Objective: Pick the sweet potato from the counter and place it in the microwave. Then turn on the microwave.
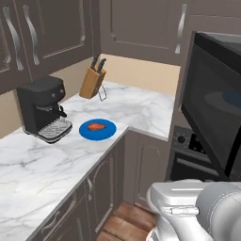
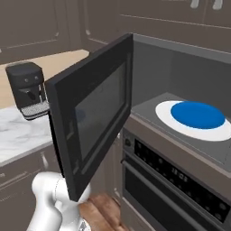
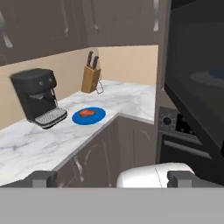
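Hand view: the gripper (image 3: pixel 112 178) is seen wide open and empty. The sweet potato (image 3: pixel 88 113), at eleven o'clock on a blue plate (image 3: pixel 99 116), must be approached first.

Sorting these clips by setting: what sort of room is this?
A home kitchen, rendered: a marble counter over dark cabinets, a coffee machine and knife block on it, and a built-in microwave with its door open above an oven.

text: none legible | oven (image 2: pixel 180 180) display — marks perhaps digits, too blurred
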Motion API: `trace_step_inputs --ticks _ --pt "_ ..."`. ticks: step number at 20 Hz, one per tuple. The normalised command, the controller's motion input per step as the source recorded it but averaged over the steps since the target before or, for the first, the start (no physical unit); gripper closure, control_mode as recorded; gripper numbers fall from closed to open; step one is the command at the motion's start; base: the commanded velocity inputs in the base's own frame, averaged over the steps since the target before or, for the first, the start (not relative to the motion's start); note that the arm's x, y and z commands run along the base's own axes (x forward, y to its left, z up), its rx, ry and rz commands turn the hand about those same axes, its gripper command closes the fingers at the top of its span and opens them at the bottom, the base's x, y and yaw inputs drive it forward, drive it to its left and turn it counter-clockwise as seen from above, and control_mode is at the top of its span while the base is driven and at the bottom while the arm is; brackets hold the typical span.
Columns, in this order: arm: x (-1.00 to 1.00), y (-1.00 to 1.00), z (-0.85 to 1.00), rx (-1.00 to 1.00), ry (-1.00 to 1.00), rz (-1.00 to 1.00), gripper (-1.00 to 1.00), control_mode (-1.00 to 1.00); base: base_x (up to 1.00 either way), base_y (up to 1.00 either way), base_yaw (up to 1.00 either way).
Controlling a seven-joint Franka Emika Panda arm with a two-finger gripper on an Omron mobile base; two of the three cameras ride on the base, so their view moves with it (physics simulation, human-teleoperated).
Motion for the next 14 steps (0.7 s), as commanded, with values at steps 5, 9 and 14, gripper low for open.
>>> trace_step_inputs --ticks 5,9,14 --pt "0.00 0.00 0.00 0.00 0.00 0.00 -1.00 1.00 0.28 0.24 0.08" --pt "0.00 0.00 0.00 0.00 0.00 0.00 -1.00 1.00 0.30 0.30 0.06" --pt "0.00 0.00 0.00 0.00 0.00 0.00 -1.00 1.00 0.29 0.30 0.06"
